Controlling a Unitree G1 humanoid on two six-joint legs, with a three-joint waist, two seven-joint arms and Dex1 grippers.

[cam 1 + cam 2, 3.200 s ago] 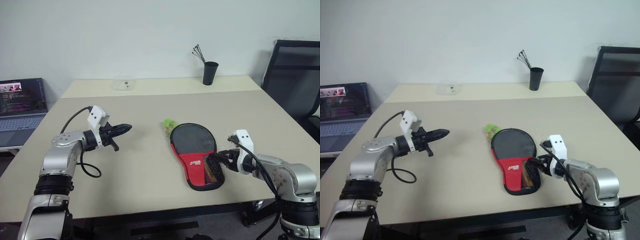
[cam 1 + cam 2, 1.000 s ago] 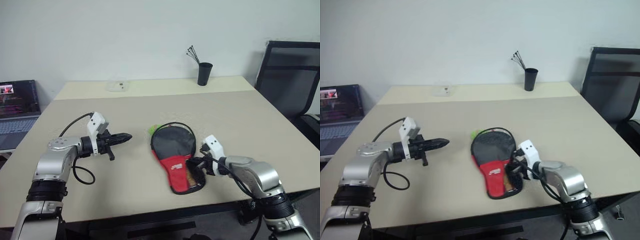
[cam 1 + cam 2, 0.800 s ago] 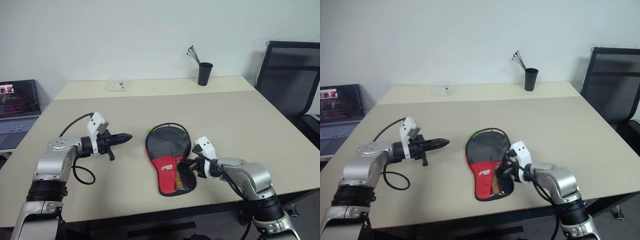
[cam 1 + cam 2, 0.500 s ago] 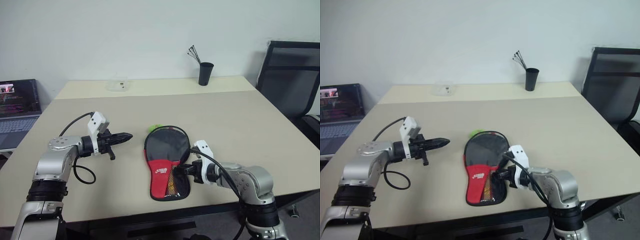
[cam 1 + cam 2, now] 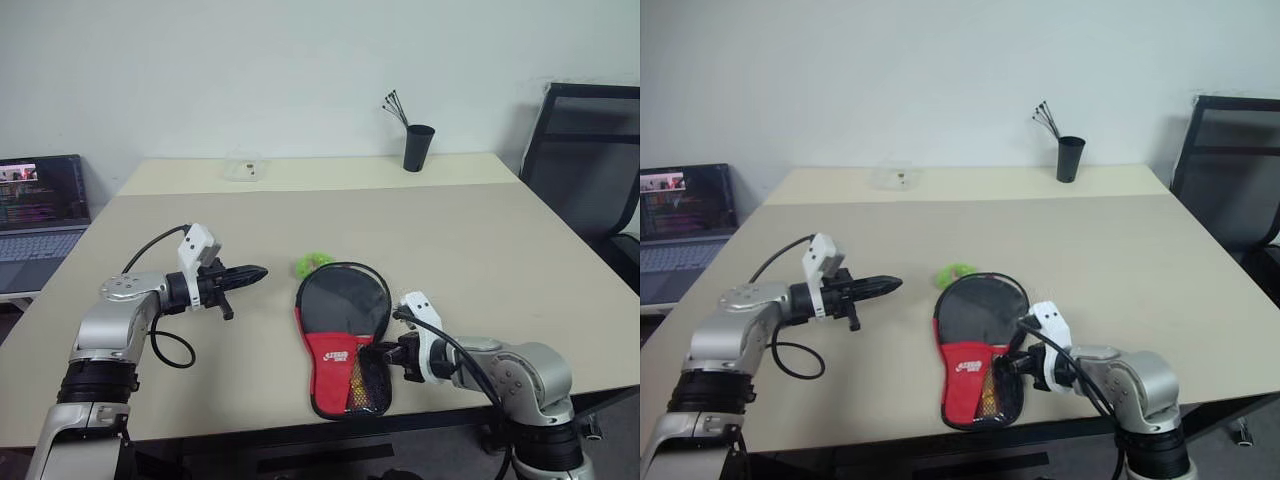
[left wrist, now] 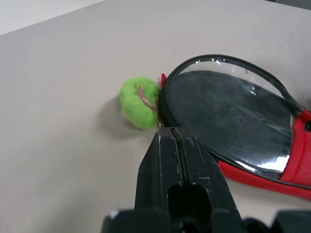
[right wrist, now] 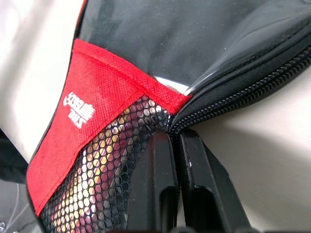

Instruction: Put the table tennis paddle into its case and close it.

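Right tool pinched on the case zipper edge; green ball touching its far rim.

Beige table, not much on it

Case near the front, green fuzzy ball touching it, black cup and clear box at back.

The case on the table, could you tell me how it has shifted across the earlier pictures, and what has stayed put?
The right gripper, shut at the case's mesh end, has dragged that end toward the robot's left, swinging it straighter. The left gripper stayed shut and hovering.
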